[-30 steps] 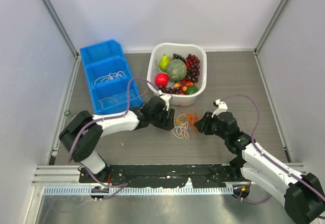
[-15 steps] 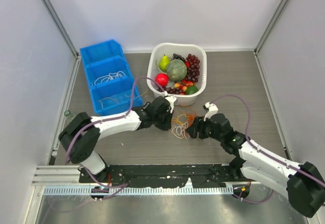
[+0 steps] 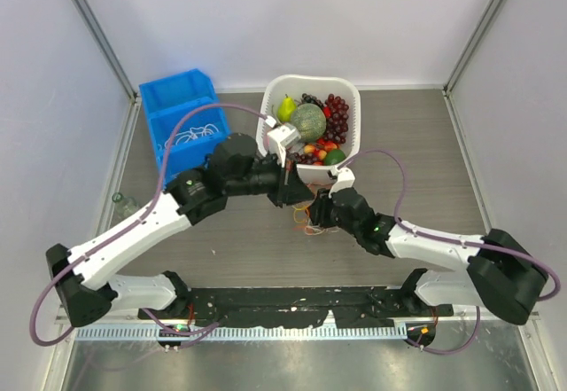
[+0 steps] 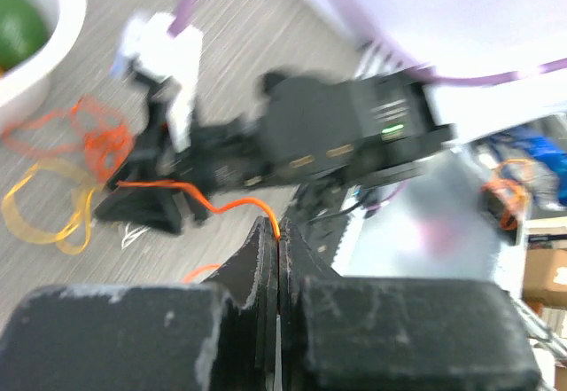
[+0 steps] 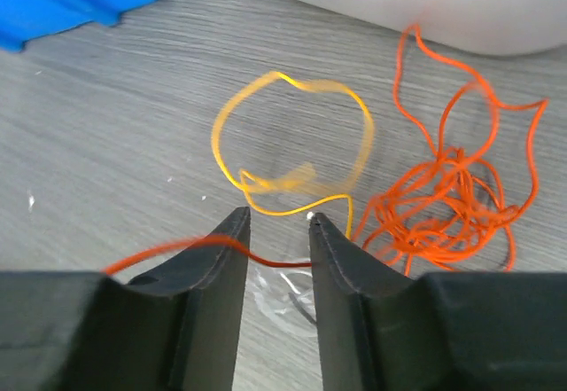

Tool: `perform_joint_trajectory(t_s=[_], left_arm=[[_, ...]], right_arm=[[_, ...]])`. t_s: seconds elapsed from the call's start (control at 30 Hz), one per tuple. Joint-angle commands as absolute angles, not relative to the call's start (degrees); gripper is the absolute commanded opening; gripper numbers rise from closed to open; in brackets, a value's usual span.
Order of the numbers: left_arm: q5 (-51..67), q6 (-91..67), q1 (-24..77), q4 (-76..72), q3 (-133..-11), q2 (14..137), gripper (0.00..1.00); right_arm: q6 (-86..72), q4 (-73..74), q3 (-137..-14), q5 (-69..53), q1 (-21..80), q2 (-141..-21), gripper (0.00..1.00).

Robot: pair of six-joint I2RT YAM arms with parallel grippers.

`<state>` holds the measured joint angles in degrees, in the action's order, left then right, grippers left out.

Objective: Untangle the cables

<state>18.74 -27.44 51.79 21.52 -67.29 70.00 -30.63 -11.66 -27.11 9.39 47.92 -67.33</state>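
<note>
**1. Layout.** At the left, the blue bin [image 3: 182, 116] holds white cords [image 3: 190, 134], well apart from the pile. The other cables lie on the table [image 3: 425, 143] just in front of the white fruit basket [image 3: 350, 156], between the two grippers.

**2. Left gripper [image 4: 278, 228].** The fingers are pressed fully together and pinch one strand of the orange cord [image 4: 232, 205] at their very tips. From this pinch the strand runs across to the right gripper [image 5: 276, 222].

**3. Right gripper.** The fingers stand apart with a narrow gap. The same orange strand crosses that gap and is not clamped. Just beyond the tips lies the yellow loop [image 5: 292, 178]. To its right is the bunched orange tangle [image 5: 443, 209], near the basket wall. A pale cord shows faintly under the fingers, but its path cannot be made out.

**4. Step in hand (judgement).** The orange cord is probably being drawn out of the pile.
- Before closing the right fingers, check that only the orange strand lies in the gap, with the yellow loop outside it.
- Separate the grippers slowly and low over the table, away from the basket.
- Watch the tangle. If it drags as one lump or the yellow loop follows, stop and regrip nearer the knot.
- Pull in line with the left fingers, because a cord this thin may slip from a tip pinch.
</note>
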Motion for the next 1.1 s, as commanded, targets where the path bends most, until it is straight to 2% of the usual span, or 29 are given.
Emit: perform_joint_trajectory(t_s=[0.0,0.2,0.27,0.4,0.5,0.77,0.9,0.97,1.07], left_arm=[[28.90,-29.27,52.12,22.05,-79.59,66.18,0.00],[29.80,-26.55,52.12,29.35,-103.50,68.11,0.00],[28.84,-26.19,52.12,29.97,-112.55,69.34,0.00],[23.40,-23.83,52.12,32.33,-126.26,73.02,0.00],[16.63,-21.28,52.12,34.98,-136.46,76.28,0.00],[3.88,-15.21,52.12,29.88,-141.77,78.05,0.00],[-4.03,-11.96,52.12,30.23,-139.23,77.43,0.00],[-8.07,-10.20,52.12,30.32,-135.46,76.56,0.00],[-15.53,-6.43,52.03,30.06,-129.83,75.76,0.00]], right_arm=[[-36.02,-18.01,-27.34,17.57,47.99,-71.54,0.36],[-37.17,-18.45,-23.30,21.88,47.03,-71.54,0.32],[-37.88,-19.33,-21.28,22.41,46.15,-71.19,0.28],[-38.58,-20.65,-18.46,22.06,44.30,-71.19,0.17],[-39.02,-21.09,-17.14,21.97,43.68,-70.75,0.16],[-38.41,-20.57,-17.40,20.74,43.07,-69.70,0.16],[-36.92,-18.20,-19.06,16.97,43.07,-68.38,0.25],[-35.78,-16.36,-20.56,11.98,42.98,-66.37,0.39],[-34.28,-12.06,-23.81,7.57,43.07,-62.42,0.48]])
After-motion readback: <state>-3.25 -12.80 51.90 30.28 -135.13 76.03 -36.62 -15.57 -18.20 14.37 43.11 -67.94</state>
